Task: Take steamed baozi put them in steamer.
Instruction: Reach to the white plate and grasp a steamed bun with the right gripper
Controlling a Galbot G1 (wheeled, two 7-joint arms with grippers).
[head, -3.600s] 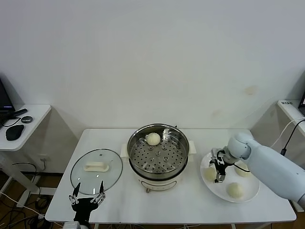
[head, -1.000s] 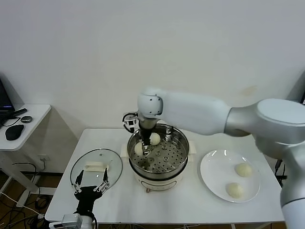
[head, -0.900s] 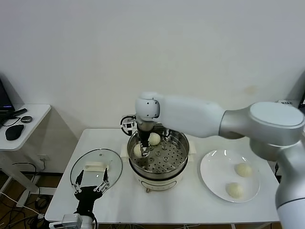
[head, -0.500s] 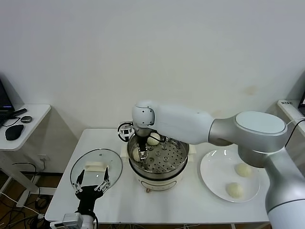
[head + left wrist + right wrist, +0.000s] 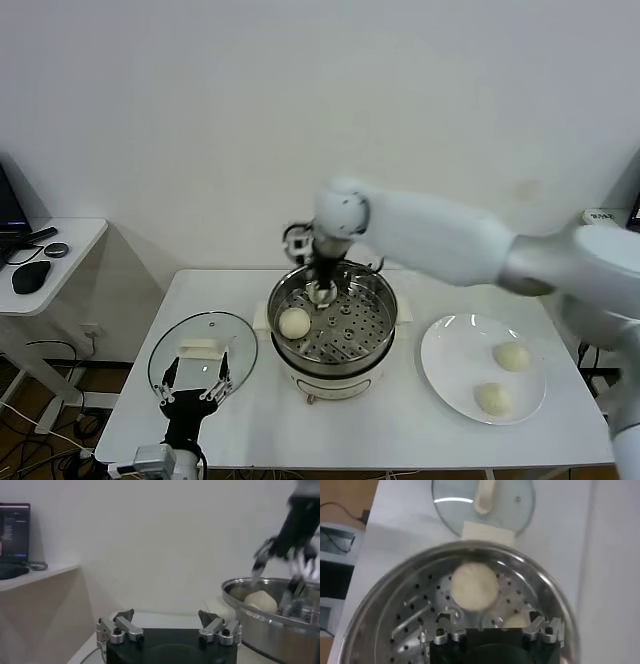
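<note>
The steamer (image 5: pixel 384 330) stands mid-table. One baozi (image 5: pixel 294 322) lies at the left of its perforated tray. A second baozi (image 5: pixel 517 621) lies at the back of the tray, mostly hidden in the head view by my right gripper (image 5: pixel 322 288). That gripper hangs open and empty just above the back of the tray. In the right wrist view the left baozi (image 5: pixel 474 586) lies ahead of the gripper (image 5: pixel 490 630). Two baozi (image 5: pixel 512 356) (image 5: pixel 491 398) lie on the white plate (image 5: pixel 452 362). My left gripper (image 5: pixel 190 388) is open and parked at the front left.
The glass lid (image 5: pixel 200 345) with its cream handle lies flat left of the steamer, under the left gripper. A side table (image 5: pixel 40 255) with a mouse stands at the far left. The left wrist view shows the steamer's rim (image 5: pixel 270 616) to one side.
My right gripper let go of a baozi at the left of the steamer tray. It then rose and moved back and to the right. The left arm has moved only a little.
</note>
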